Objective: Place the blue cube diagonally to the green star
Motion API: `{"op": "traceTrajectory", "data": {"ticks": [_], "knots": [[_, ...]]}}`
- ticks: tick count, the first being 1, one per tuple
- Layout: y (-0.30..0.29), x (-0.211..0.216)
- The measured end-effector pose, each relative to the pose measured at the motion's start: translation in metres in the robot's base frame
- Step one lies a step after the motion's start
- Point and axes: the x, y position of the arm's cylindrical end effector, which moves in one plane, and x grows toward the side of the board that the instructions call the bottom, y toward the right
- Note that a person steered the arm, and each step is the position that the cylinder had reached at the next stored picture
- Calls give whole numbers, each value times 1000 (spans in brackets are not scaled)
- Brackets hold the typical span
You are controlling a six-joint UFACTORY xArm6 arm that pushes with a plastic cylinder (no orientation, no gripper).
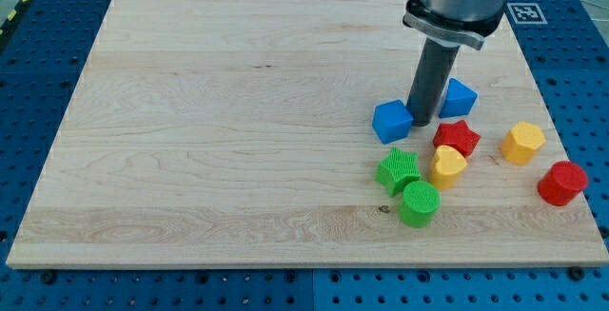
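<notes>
Camera view: my tip (422, 121) stands on the desk (238, 111), touching the right face of the blue cube (392, 121), so the cube lies to the view's left of it. The end effector is a bare rod with no jaws, holding nothing. The green star (398, 169) sits just below the cube, almost straight under it, so a diagonal placing looks to need a further sideways push.

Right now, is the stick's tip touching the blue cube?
Touching. In the camera view, my tip sits tight against the right side of the blue cube, with no wood showing between them.
</notes>
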Motion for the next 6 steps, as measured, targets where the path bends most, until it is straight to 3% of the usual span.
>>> {"op": "traceTrajectory", "data": {"ticks": [4,6], "knots": [[-98,-47],[-97,-21]]}}
